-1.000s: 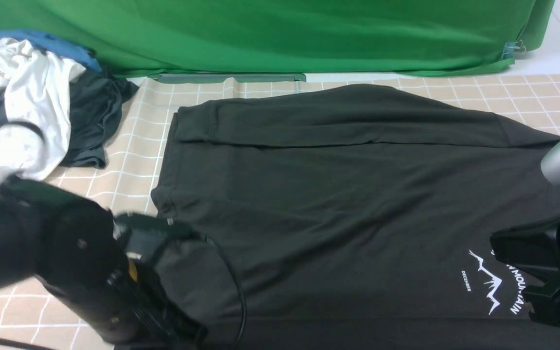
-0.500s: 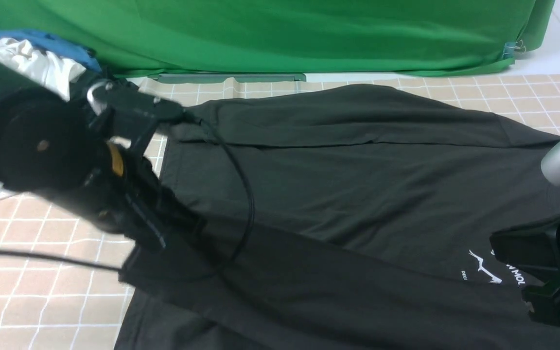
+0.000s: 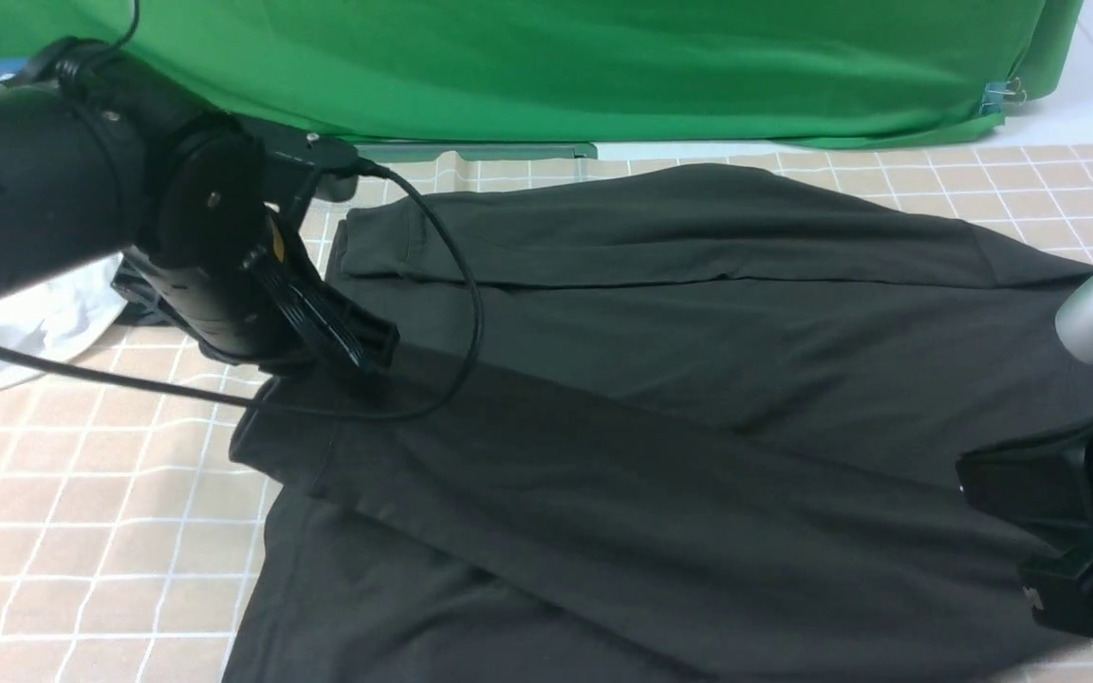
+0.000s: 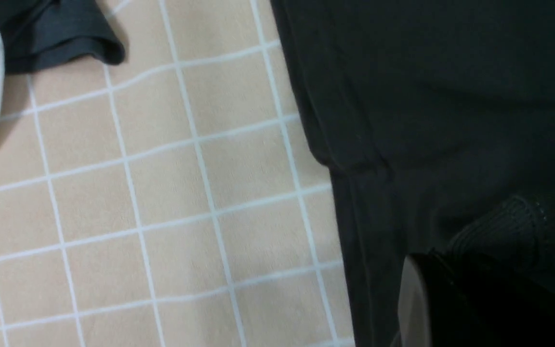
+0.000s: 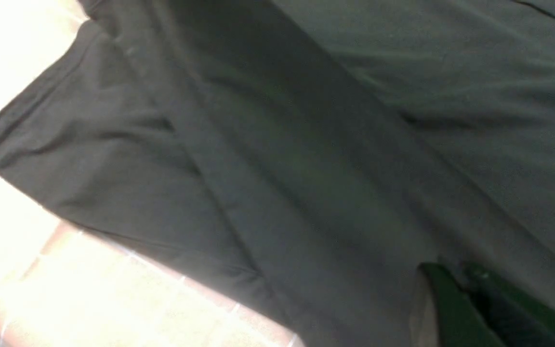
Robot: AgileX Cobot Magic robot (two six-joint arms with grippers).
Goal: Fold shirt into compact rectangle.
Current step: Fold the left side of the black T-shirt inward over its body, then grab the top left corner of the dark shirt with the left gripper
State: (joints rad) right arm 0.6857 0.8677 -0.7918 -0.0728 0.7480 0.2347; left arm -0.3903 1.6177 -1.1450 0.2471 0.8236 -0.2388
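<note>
The black shirt lies spread on the checked tablecloth. Its near edge is turned over as a long flap that runs from one gripper to the other and hides the chest print. My left gripper is shut on the flap's left corner, over the shirt's left part; the left wrist view shows bunched fabric at its tip. At the right edge my right gripper is held well above the shirt. In the right wrist view its fingers stand close together over the dark cloth.
A white garment lies at the far left behind my left arm, with a dark grey one beside it. A green backdrop closes the far side. A black cable loops from my left wrist over the shirt.
My left gripper rose and swung away from me with the shirt's near-left corner, pulling the near edge over the body and covering the print. The right arm stayed put.
</note>
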